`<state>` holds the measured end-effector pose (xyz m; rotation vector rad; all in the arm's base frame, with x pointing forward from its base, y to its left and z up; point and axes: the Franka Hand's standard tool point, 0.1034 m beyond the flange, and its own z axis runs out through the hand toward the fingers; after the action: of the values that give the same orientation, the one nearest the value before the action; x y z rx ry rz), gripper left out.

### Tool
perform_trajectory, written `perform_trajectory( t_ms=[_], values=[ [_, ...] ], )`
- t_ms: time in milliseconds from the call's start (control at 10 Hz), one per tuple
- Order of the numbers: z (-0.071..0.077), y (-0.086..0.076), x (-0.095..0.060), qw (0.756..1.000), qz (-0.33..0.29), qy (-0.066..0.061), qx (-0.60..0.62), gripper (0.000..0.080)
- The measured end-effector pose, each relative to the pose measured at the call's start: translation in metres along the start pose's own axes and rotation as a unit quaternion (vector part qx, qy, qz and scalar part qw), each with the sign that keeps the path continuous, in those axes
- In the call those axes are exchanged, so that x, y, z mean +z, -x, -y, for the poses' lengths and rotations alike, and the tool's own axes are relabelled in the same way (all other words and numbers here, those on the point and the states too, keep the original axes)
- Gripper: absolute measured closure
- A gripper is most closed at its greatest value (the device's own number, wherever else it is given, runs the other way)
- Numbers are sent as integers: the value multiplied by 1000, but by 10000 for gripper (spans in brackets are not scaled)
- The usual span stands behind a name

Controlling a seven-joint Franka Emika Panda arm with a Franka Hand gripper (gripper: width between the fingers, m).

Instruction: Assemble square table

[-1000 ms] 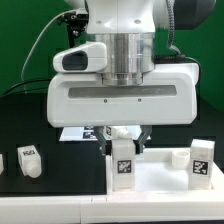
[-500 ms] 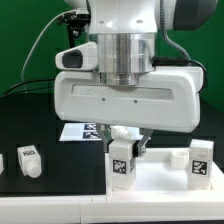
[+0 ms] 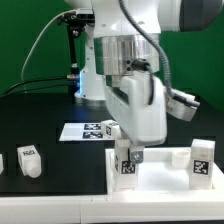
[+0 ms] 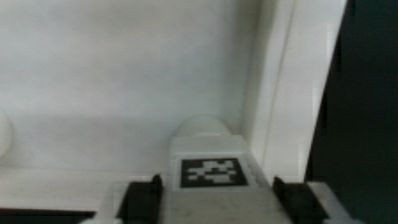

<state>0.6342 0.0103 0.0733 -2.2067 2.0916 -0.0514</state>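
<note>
The white square table top (image 3: 160, 184) lies flat at the front; it also fills the wrist view (image 4: 125, 80). A white leg with a tag (image 3: 126, 168) stands upright on the top near its corner on the exterior view's left. My gripper (image 3: 128, 156) comes down from above and is shut on this leg. In the wrist view the leg (image 4: 214, 165) sits between my two dark fingers (image 4: 143, 200), which touch its sides. A second tagged leg (image 3: 202, 160) stands at the top's corner on the exterior view's right. A third leg (image 3: 29, 161) lies on the black table.
The marker board (image 3: 88, 130) lies on the black table behind the top. Part of another white piece (image 3: 2, 161) shows at the exterior view's left edge. The top's raised rim (image 4: 285, 80) runs beside the black table (image 4: 365, 100).
The hand has turned about its upright axis, from broadside to nearly edge-on in the exterior view. The held leg stays in the same spot on the top.
</note>
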Motion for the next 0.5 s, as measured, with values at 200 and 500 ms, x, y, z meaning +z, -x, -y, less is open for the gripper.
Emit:
perform_trajectory(
  t_ms=[200, 500],
  values=[
    [0, 0, 0, 1000, 2, -2, 19, 514],
    [-1, -2, -1, 991, -1, -5, -130, 179]
  ],
)
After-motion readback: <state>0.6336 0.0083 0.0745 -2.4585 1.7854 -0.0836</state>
